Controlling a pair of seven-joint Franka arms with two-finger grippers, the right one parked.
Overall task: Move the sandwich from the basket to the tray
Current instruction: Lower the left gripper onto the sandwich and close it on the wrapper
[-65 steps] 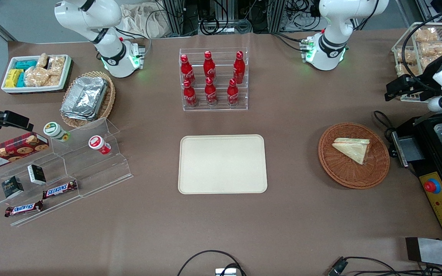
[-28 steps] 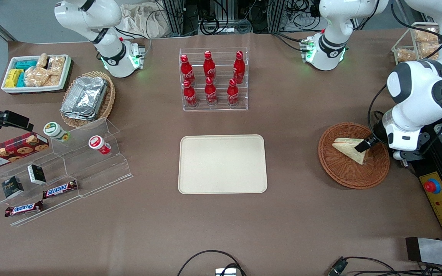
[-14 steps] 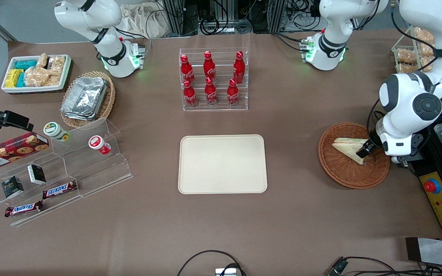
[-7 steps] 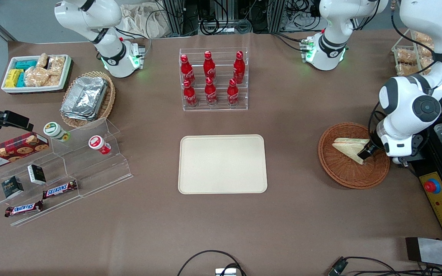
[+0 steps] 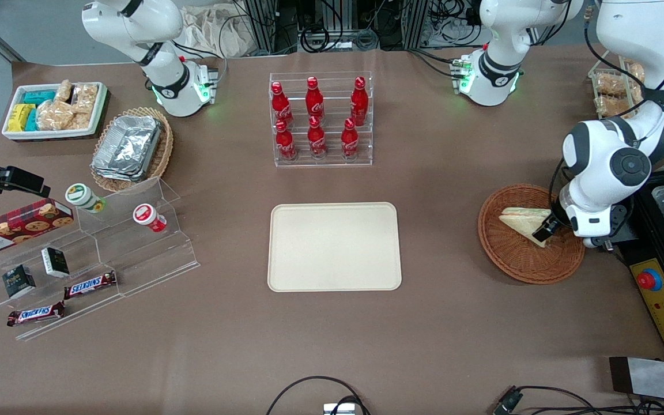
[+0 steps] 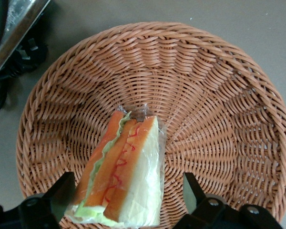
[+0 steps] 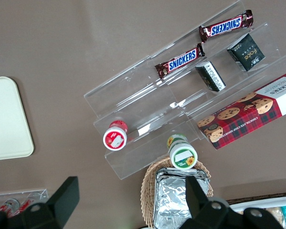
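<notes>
Sandwich (image 6: 124,176): lying in basket (image 6: 229,95), wrapped, cut edge up. Tool (image 6: 128,193): fingers spread wide, straddling sandwich, not touching. Tray (image 5: 334,246): on surface, well apart from the basket.

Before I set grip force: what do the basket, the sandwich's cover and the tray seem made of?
Basket: woven wicker, matte ribbed strands. Sandwich cover: probably thin clear plastic film, glossy creases. Tray: smooth cream plastic, likely. The pincer is open, straddling the sandwich in the basket.
</notes>
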